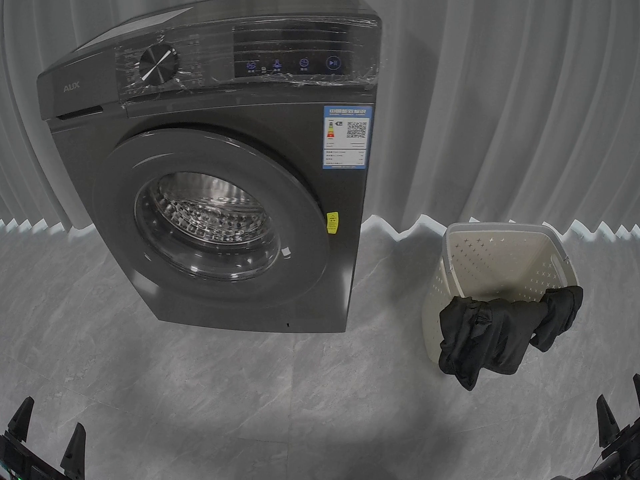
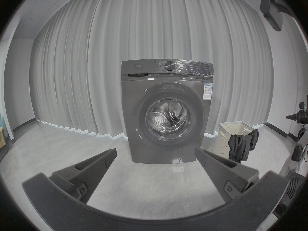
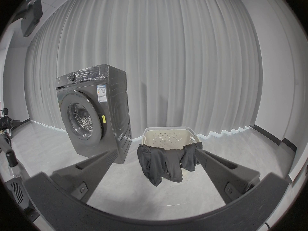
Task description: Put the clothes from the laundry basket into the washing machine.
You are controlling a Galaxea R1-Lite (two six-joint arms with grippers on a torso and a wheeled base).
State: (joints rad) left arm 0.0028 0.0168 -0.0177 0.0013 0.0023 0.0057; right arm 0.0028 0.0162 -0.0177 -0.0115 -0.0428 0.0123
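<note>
Left end effector (image 2: 155, 151): released; the two dark fingers stand spread with nothing between them. It hangs low over the near left part of the floor, facing the washer front.
Right end effector (image 3: 156, 153): released; fingers spread, holding nothing. It hangs low over the near right part of the floor, facing the basket.
Grey marbled tile floor (image 1: 280, 381): carries the basket and the washer.
Black fabric garment (image 1: 497, 335): draped over the near rim of the basket, with most of it hanging down the outer wall and one end looped over the right near corner.
Cream perforated plastic laundry basket (image 1: 507, 258): upright on the floor near its far edge, to the right of the washer and apart from it.
Dark grey front-loading washing machine (image 1: 220, 135): on the floor at its far edge. The round glass door stands slightly ajar, and the steel drum shows through it.
Round silver dial (image 1: 158, 64): on the top control panel, under clear plastic film (image 1: 300, 68).
White pleated curtain (image 1: 493, 101): hangs behind both, its hem meeting the far floor edge.
</note>
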